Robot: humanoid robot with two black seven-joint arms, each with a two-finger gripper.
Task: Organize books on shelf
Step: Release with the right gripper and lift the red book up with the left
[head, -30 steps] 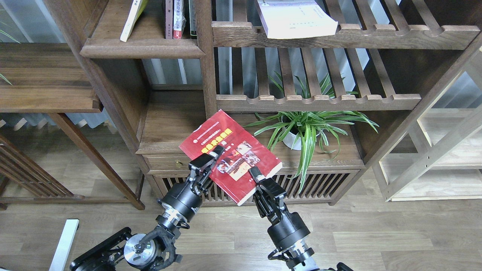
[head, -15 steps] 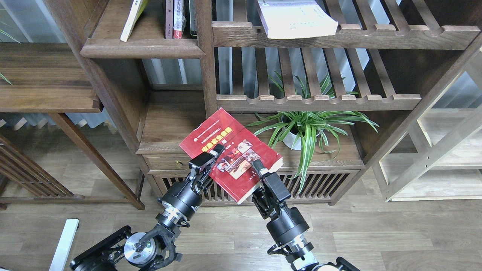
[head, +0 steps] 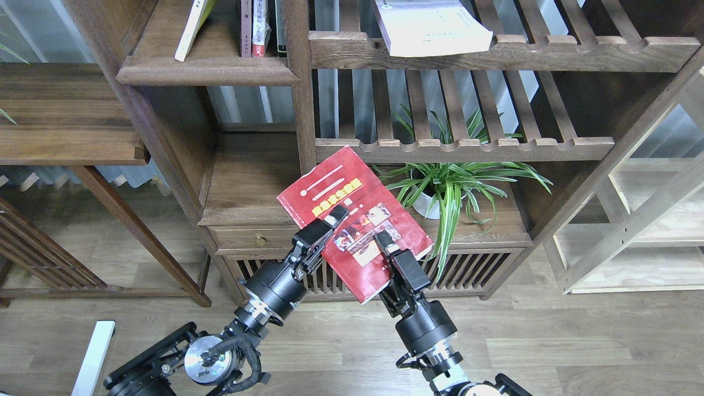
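Observation:
The red book (head: 352, 198), with its yellow title and photos, hangs tilted in front of the bookcase, held from below by my left arm alone. My left gripper (head: 323, 228) is shut on its lower left edge, one finger lying across the cover. At the book's lower right edge my right gripper (head: 389, 247) is open. The shelf (head: 206, 72), a solid dark board with a rounded front edge, is at the upper left. A yellow-green book (head: 190, 30) leans on it beside upright books (head: 258, 27). A white book (head: 434, 27) lies flat on the slatted rack at the top.
A potted spider plant (head: 448, 187) stands on the low cabinet top just right of the red book. Slatted racks (head: 462, 148) span the bookcase's right half. An upright post (head: 300, 110) divides the bays. A side table (head: 66, 126) is at the left, a pale wooden frame (head: 632, 220) at the right.
My left gripper has carried the red book up and to the right, and it has turned more upright. Its top corner now overlaps the lower slatted rail.

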